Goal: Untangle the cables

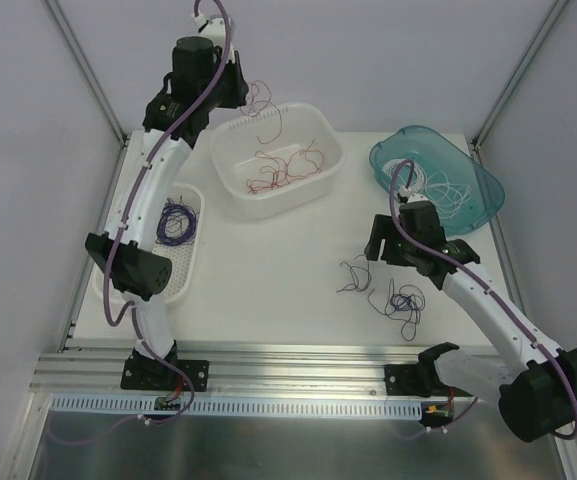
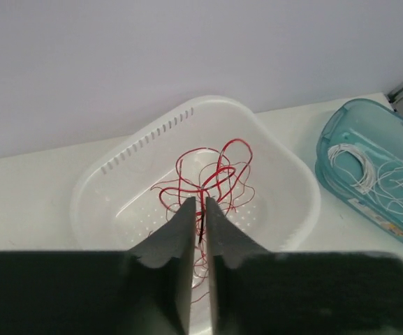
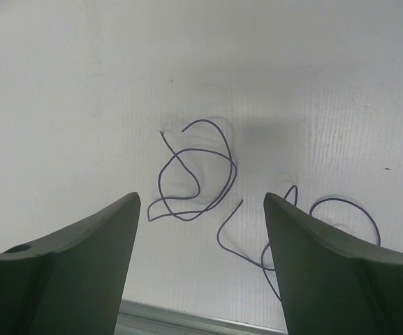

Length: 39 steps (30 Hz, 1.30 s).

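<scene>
**Left arm pinches red strand over basket; right stands wide above purple loops**

At the upper left of the overhead frame the left end effector (image 2: 200,202) is closed narrow on a strand of the red cables (image 2: 215,167); their loops hang from it over the white basket (image 2: 117,164), with more red curls lying on the basket's floor. At lower right the right end effector (image 3: 202,199) is spread wide and holds nothing; under it the loose purple cables (image 3: 194,174) lie curled on the desk (image 1: 268,260), one loop between the fingers, another just beside the right finger (image 3: 327,265). The white cables (image 1: 438,190) sit in the teal tub (image 1: 483,200) at the right; a purple coil (image 1: 175,222) rests in the white tray (image 1: 190,270) at the left edge.
</scene>
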Each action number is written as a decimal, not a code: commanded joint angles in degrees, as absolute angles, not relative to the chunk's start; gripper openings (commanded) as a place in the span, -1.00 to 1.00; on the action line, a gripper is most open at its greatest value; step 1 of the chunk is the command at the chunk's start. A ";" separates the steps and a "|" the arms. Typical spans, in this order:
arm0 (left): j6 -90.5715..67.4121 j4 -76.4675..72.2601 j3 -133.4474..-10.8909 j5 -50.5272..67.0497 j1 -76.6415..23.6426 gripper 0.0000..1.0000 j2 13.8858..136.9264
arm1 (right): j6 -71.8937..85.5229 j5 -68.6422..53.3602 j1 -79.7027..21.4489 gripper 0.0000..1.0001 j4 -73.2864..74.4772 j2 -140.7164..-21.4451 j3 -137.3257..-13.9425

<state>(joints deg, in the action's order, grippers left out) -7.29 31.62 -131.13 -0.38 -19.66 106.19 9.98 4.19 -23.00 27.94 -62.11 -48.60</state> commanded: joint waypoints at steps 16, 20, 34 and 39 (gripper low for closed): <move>-12.75 25.84 -105.41 12.38 -20.55 0.98 97.15 | 6.15 5.00 -22.76 0.53 31.47 -57.48 -46.50; -10.03 25.84 -94.15 11.95 -26.34 0.98 91.42 | 6.41 3.78 -22.68 0.53 30.59 -58.88 -45.97; -23.82 25.75 -65.22 10.64 -33.31 0.98 83.42 | 5.45 -0.44 -31.99 0.43 22.42 -73.29 -46.32; -23.99 25.75 -62.41 9.40 -33.31 0.98 79.99 | 7.47 2.02 -33.22 0.14 18.29 -79.18 -45.09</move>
